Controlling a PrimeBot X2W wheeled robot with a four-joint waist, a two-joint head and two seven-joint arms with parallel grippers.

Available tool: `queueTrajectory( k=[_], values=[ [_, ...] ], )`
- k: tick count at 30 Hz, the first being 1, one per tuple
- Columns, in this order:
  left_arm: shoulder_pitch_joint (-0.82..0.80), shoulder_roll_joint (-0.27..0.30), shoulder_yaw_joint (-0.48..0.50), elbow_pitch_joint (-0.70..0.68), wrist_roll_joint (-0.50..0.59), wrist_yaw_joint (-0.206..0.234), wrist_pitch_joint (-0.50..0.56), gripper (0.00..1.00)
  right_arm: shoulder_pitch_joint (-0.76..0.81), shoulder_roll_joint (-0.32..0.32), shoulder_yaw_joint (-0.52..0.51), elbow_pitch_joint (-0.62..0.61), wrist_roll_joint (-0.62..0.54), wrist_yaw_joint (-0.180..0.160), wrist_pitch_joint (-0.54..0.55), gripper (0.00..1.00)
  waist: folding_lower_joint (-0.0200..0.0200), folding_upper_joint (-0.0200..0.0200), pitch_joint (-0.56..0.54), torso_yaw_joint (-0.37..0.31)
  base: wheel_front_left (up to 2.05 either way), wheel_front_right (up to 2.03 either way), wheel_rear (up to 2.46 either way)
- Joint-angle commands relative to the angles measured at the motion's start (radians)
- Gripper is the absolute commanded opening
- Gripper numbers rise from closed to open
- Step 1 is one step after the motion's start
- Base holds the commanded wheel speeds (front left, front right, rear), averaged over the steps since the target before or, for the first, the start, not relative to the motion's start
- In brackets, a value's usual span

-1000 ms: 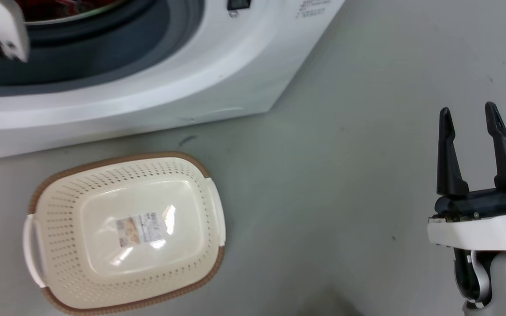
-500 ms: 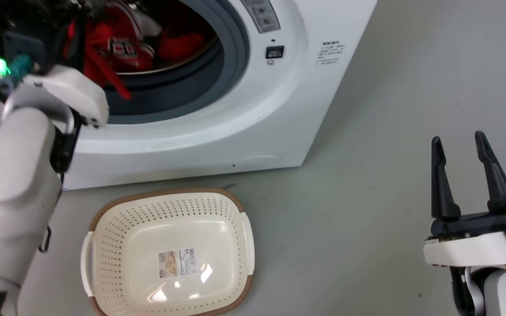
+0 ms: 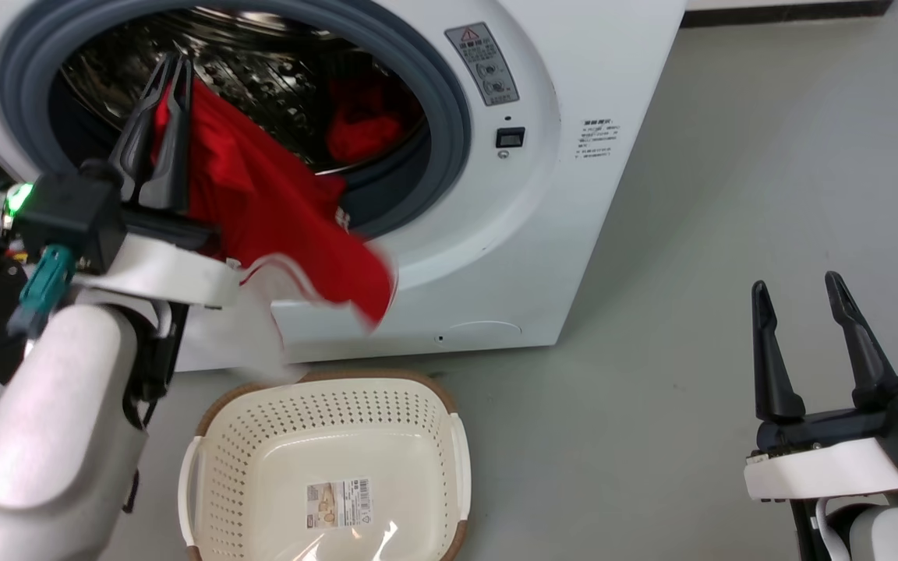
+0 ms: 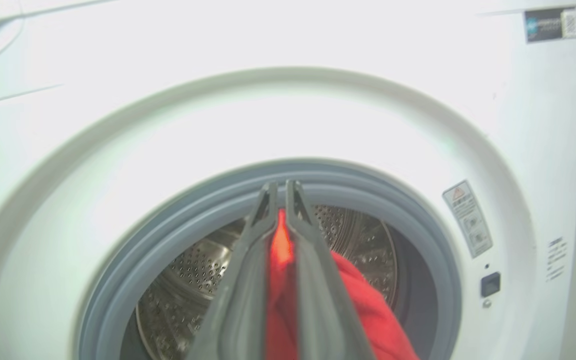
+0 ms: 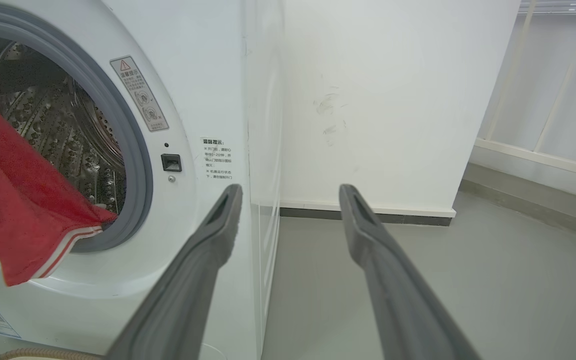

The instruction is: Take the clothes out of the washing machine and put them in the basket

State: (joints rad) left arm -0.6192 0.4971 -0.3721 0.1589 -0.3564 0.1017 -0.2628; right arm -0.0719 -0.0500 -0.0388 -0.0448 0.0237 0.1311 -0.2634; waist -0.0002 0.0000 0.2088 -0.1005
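**Head view, 9 o'clock.** Left gripper (image 3: 173,64) is raised in front of the washing machine (image 3: 620,54), level with its round opening. Fingers point to 12 o'clock and are pressed together on a pinch of the red garment (image 3: 262,195). The left wrist view agrees: red cloth is squeezed between the two fingers almost up to the tips.

**Garment.** It hangs from the pinch toward 5 o'clock, across the grey door seal (image 3: 449,117) and out over the washer's white front. Its right edge rests on the lower part of the seal. The hem shows white stripes in the right wrist view. In the head view the hem is blurred and ends just above the far-left corner of the basket (image 3: 355,379). Contact with the rim cannot be told.

**6 o'clock.** Basket stands upright on the grey floor (image 3: 691,234), just in front of the washer. A printed label (image 3: 338,502) is on its bottom.

**12 o'clock.** A second red bundle (image 3: 359,128) lies inside the steel drum (image 3: 262,62), at the right of the opening, behind the seal.

**4 o'clock.** Right gripper (image 3: 794,282) is held well above bare floor, well apart from washer and basket. Fingers point to 12 o'clock and are spread wide apart. In the right wrist view they frame the washer's right corner and a white wall (image 5: 393,100).
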Motion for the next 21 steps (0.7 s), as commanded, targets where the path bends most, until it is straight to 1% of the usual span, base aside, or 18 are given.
queueTrajectory(
  k=[1, 5, 10, 15, 17, 21],
  values=[
    [0.046, -0.014, 0.022, -0.059, 0.010, 0.011, -0.003, 0.00, 0.014, -0.001, -0.005, 0.003, -0.004, -0.001, -0.002, 1.00, 0.0002, 0.0000, -0.019, 0.012, 0.00, 0.00, 0.00],
    [0.117, -0.034, 0.043, -0.167, 0.030, 0.015, -0.003, 0.00, 0.018, -0.001, -0.013, 0.003, -0.004, -0.001, -0.002, 1.00, 0.0002, 0.0000, -0.035, 0.032, 0.00, 0.00, 0.00],
    [0.190, -0.042, 0.035, -0.248, 0.038, 0.009, -0.003, 0.00, 0.027, -0.001, -0.016, 0.008, -0.004, -0.001, -0.002, 1.00, 0.0002, 0.0000, -0.045, 0.052, 0.00, 0.00, 0.00],
    [0.243, -0.031, 0.024, -0.285, 0.032, 0.012, 0.000, 0.00, 0.029, -0.001, -0.016, 0.005, -0.002, -0.001, -0.002, 1.00, 0.0002, 0.0000, -0.043, 0.062, 0.00, 0.00, 0.00],
    [0.261, -0.021, 0.016, -0.303, 0.046, 0.012, 0.000, 0.00, 0.030, -0.001, -0.020, 0.005, 0.000, -0.001, -0.002, 1.00, 0.0002, 0.0000, -0.040, 0.068, 0.00, 0.00, 0.00],
    [0.294, -0.024, -0.007, -0.311, 0.047, 0.008, 0.005, 0.00, 0.031, -0.001, -0.026, 0.013, -0.006, -0.001, -0.002, 1.00, 0.0002, 0.0000, -0.035, 0.081, 0.00, 0.00, 0.00]
  ],
)
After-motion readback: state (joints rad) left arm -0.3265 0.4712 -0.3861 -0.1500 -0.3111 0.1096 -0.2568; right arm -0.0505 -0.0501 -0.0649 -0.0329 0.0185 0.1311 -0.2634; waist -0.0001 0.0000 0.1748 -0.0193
